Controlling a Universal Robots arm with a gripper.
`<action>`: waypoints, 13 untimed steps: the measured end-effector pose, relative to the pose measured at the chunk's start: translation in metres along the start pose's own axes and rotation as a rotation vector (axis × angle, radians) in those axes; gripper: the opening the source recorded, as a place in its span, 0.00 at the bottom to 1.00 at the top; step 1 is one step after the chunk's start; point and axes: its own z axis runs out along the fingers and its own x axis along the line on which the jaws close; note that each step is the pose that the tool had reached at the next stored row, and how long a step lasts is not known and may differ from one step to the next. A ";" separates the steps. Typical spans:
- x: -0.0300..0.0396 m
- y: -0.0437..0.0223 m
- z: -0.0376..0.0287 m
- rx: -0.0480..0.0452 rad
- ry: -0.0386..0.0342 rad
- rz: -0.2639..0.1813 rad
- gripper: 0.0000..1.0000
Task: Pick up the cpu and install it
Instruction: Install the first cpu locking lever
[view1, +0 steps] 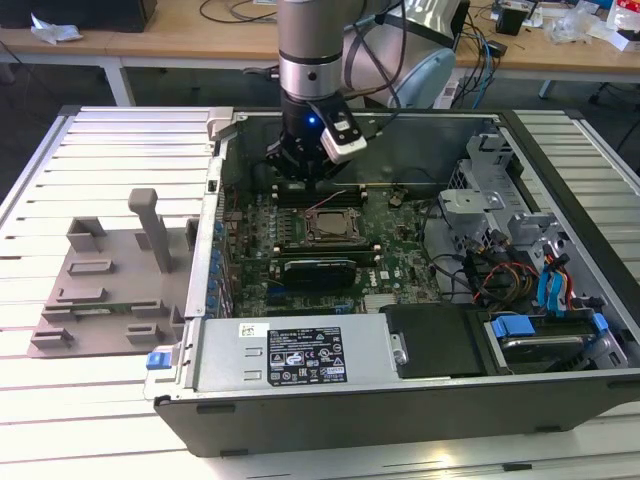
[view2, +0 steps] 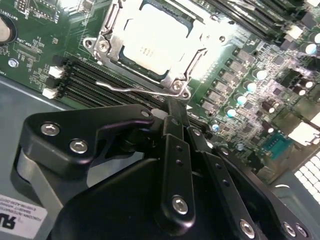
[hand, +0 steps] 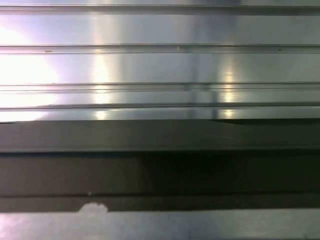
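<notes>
Black pincer (view2: 172, 107) linkage fills the second wrist view's lower half, fingers closed together and empty, hanging just beside the socket frame (view2: 112, 30) at upper centre, where the cpu (view2: 152, 42) sits seated.

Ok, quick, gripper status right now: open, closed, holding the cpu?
Gripper: fingers together, shut, nothing held; poised just beside the socket's metal frame. The cpu already sits in the socket.
</notes>
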 end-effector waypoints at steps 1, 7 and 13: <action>-0.0007 0.0000 0.0003 -0.0027 0.0002 0.000 0.11; -0.0034 -0.0057 0.0036 -0.0285 0.0005 0.001 0.11; -0.0097 -0.0088 0.0060 -0.0457 0.0007 0.001 0.11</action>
